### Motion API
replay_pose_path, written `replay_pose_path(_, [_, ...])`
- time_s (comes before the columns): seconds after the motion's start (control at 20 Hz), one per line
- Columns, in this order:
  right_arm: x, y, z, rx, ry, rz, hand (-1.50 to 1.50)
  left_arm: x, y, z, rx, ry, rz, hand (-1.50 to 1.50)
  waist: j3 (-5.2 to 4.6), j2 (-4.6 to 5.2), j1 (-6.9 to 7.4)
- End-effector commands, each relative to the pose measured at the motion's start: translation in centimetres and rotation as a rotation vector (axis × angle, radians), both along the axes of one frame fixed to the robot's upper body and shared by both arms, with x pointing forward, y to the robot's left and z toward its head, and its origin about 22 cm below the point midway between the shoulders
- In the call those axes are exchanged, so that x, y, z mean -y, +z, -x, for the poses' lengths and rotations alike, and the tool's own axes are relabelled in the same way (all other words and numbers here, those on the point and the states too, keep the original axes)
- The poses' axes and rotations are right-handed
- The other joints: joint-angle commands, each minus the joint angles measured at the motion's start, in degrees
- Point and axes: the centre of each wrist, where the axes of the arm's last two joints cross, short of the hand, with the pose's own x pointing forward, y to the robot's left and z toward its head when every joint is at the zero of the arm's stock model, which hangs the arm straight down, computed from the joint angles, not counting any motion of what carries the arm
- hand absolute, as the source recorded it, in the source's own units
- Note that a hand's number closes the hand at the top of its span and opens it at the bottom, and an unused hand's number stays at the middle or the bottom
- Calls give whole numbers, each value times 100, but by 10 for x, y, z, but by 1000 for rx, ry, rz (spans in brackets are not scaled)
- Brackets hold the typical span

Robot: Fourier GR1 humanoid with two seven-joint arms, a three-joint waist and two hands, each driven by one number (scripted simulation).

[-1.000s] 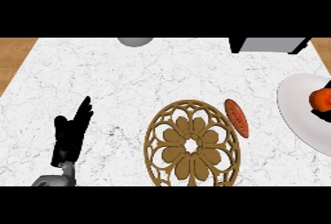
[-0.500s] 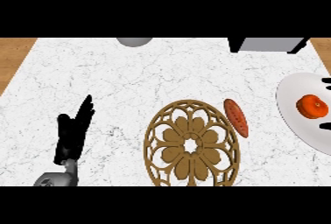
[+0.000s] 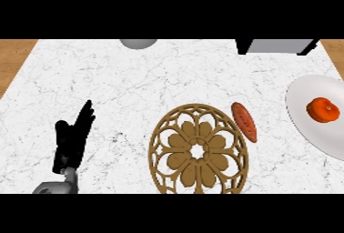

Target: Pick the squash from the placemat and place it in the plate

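A round orange squash point(image 3: 323, 109) lies on the white plate point(image 3: 306, 129) at the right edge of the head view, with nothing touching it. The brown openwork placemat point(image 3: 199, 152) sits at the lower middle and has nothing on it. My left hand point(image 3: 73, 142) rests on the counter at the lower left, far from both, open with straight fingers pointing away from me. My right hand shows nowhere.
A reddish-orange elongated item point(image 3: 245, 121) lies just off the placemat's upper right rim, between it and the plate. A grey bowl point(image 3: 138, 43) and a dark grey box point(image 3: 275, 46) stand at the counter's far edge. Wooden floor shows past the counter's left side.
My right hand, which covered the squash over the plate a second ago, has let go and left the view to the right. The squash now lies free on the plate.
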Motion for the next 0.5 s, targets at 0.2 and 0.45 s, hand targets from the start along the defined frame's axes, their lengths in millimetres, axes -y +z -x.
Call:
replay_pose_path(0.2, [16,-20,32,38,51,-153,-150,5,6,-9,-7,-25,8,0,6,24,36])
replay_pose_path(0.45, [27,-22,49,80,78,-169,-150,14,-3,5,1,-12,10,0,12,14,54])
